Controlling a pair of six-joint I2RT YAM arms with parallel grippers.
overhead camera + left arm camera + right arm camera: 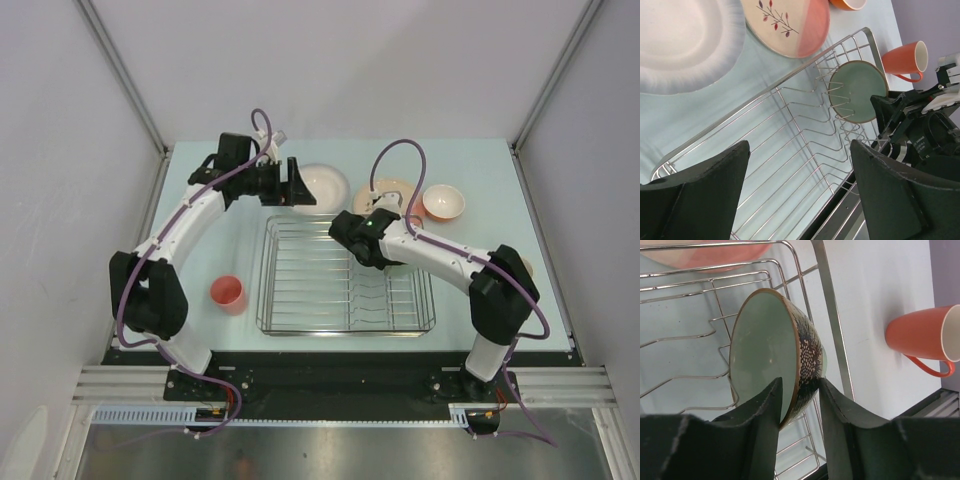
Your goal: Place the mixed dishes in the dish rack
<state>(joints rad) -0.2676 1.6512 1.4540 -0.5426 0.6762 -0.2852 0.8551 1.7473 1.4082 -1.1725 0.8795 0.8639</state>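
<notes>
The glazed pale green bowl [767, 355] with a speckled dark outside stands on edge in the shiny rectangular wire dish rack [790, 150], its rim between the closing fingers of the right gripper [799, 390]; the left gripper [800, 185] is spread wide.

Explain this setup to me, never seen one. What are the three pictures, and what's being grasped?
Two robot arms are bolted at the near edge of a table. The overhead view looks down from behind them; the other two views come from cameras on each wrist, so the dark shapes at the bottom are each arm's own jaws.

On the table: a wire dish rack, a coral cup, two plates and an orange bowl.

The right gripper is closing on the rim of a green bowl standing on edge in the rack. The left gripper is open, holding nothing, above the rack.
</notes>
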